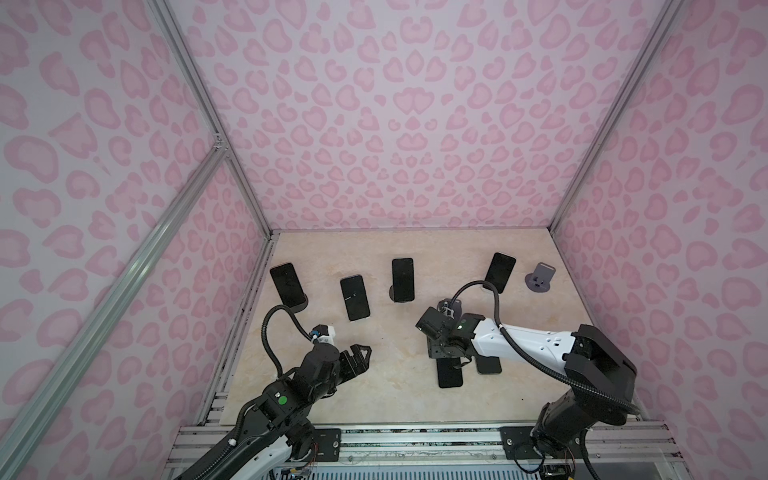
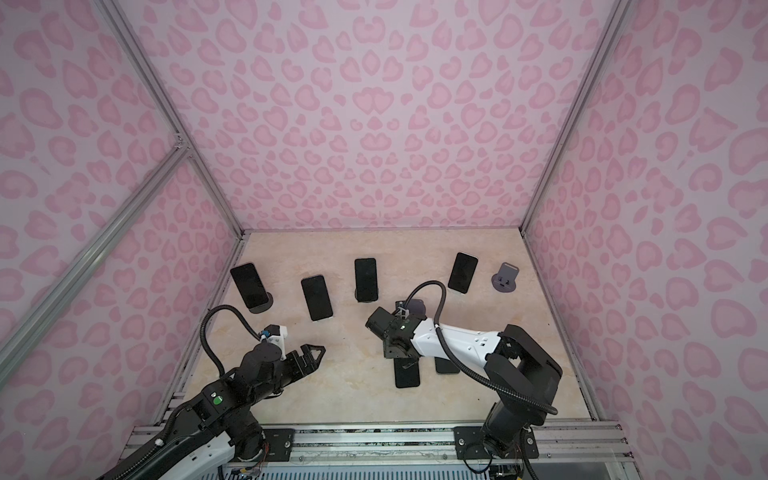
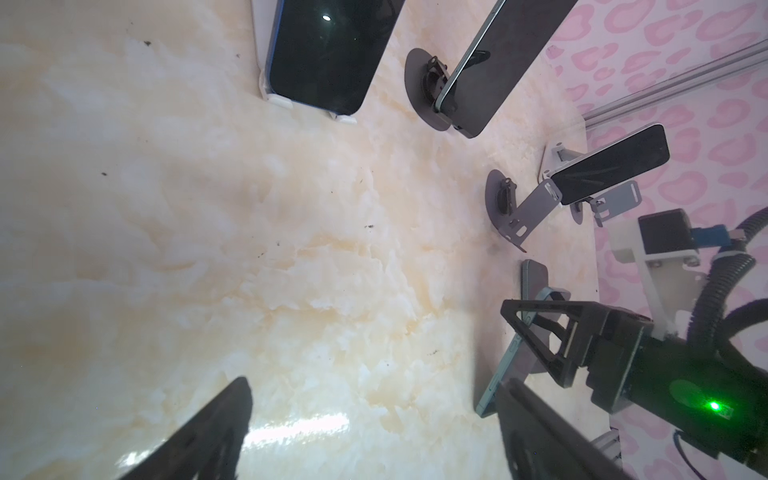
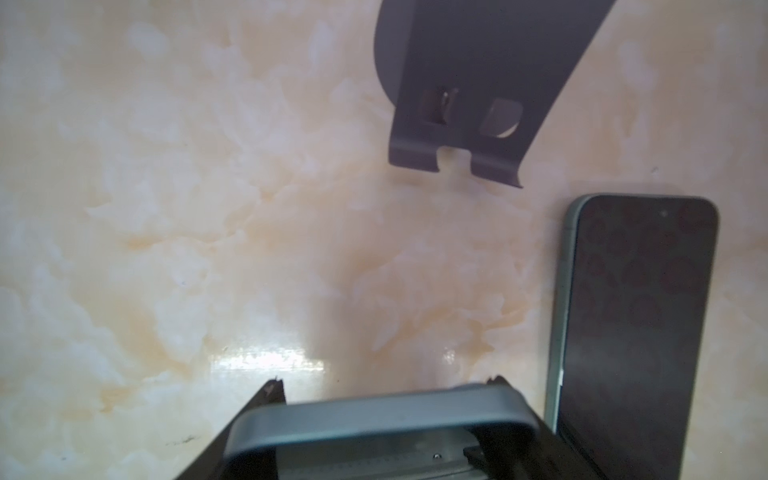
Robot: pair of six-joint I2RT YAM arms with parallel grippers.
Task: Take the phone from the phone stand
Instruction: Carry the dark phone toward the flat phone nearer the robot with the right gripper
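My right gripper [image 1: 451,360] [image 4: 386,386] is shut on a dark phone [image 1: 450,374] [image 2: 406,375] [image 4: 382,415], pinching its two long sides. The phone hangs tilted, low over the marble table near the front middle; the left wrist view shows its bluish edge [image 3: 505,365]. Just behind it, the grey phone stand [image 4: 469,104] [image 3: 523,208] [image 1: 453,306] is empty. My left gripper [image 1: 361,353] [image 2: 313,353] [image 3: 374,401] is open over bare table at the front left, holding nothing.
Another phone [image 1: 488,365] [image 4: 636,332] lies flat beside the held one. Along the back, several phones lean on stands [image 1: 286,284] [image 1: 354,298] [image 1: 402,279] [image 1: 500,272]. An empty grey stand [image 1: 539,279] sits far right. Pink patterned walls enclose the table [image 1: 332,395].
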